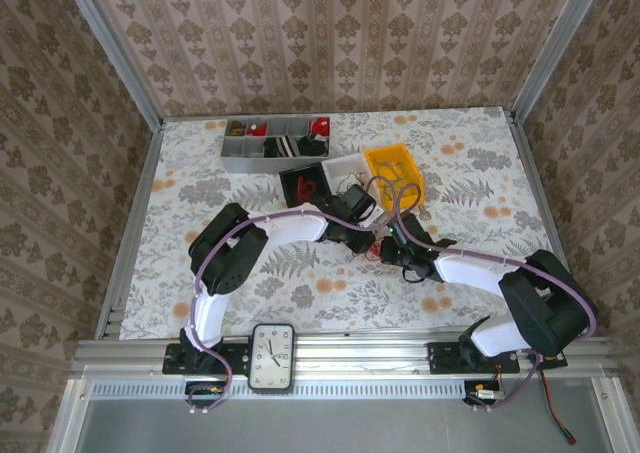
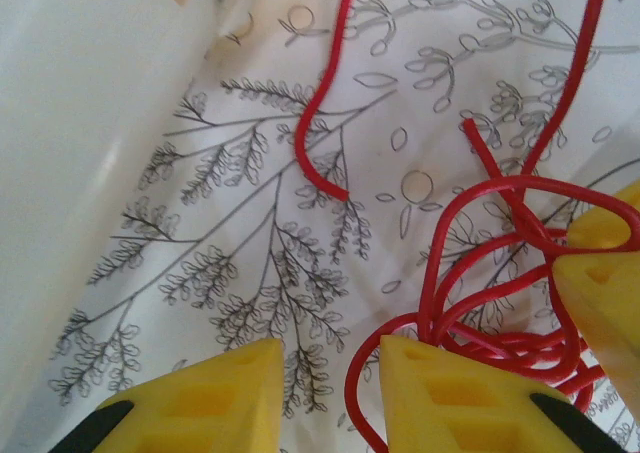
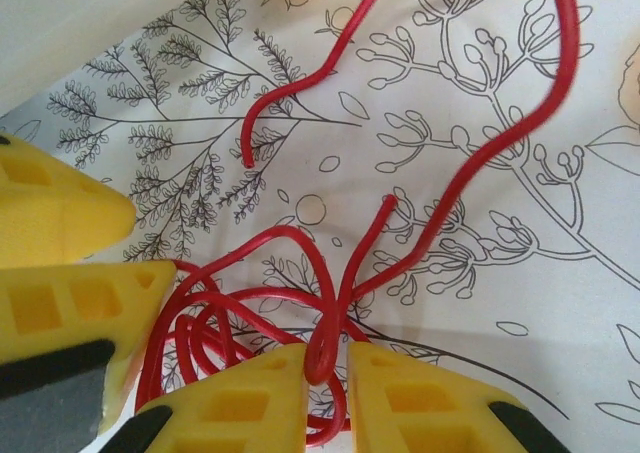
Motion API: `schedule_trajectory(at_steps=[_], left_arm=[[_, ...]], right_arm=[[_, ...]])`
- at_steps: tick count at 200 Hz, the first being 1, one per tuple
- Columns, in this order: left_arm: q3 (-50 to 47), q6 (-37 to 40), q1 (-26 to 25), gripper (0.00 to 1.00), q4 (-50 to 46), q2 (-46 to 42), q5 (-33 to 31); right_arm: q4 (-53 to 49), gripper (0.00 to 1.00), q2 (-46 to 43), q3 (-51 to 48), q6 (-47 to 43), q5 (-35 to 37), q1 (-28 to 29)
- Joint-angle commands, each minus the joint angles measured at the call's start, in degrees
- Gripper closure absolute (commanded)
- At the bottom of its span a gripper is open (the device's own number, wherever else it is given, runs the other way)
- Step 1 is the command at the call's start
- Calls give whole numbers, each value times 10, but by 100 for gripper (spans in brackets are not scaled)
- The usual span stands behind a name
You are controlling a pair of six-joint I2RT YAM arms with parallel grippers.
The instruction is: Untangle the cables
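Right fingers [image 3: 365, 383] are clamped on a loop of red cable [image 3: 570, 33], seemingly to anchor it, while left fingers [image 2: 410, 383] beside that cable are narrowly parted to draw strands out.

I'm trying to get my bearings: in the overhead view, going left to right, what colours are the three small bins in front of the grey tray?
Black bin → white bin → yellow bin.

Tangled red cables [image 2: 520, 345] beside left tool [image 2: 326, 378]
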Motion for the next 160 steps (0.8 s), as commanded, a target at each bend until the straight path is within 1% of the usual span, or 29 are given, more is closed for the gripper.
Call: schedule_trajectory(at_steps=[1,42,47,60,72,83,113,122,132,147,160], left_arm=[[0,30,-10,70,-56,-2,14],[8,49,-10,71,-98,5,46],[8,52,-10,70,-104,7,49],[7,54,-9,60,-119,10,52],[2,53,-10,57,-123,9,52],[-4,51,-10,55,-123,7,48],[-14,46,-10,57,-124,-7,31],[-13,45,-10,55,-136,-12,24],[-16,46,-11,52,-146,-20,18],[-22,51,-10,49,-157,-34,23],[-29,57,-11,49,-166,-45,41]], right_arm=[[-24,82,-4,-11,-3,19,2],[-25,82,-5,-14,1,25,2],[-25,82,-5,-15,1,25,2],[-25,81,-22,-15,2,27,3],[-23,81,-24,-17,5,31,2],[-20,81,-25,-20,7,33,2],[-16,81,-25,-21,9,34,2],[-16,81,-25,-21,9,35,2],[-19,81,-25,-19,8,36,3],[-19,81,-27,-22,10,38,2],[-20,81,-28,-23,10,40,3]])
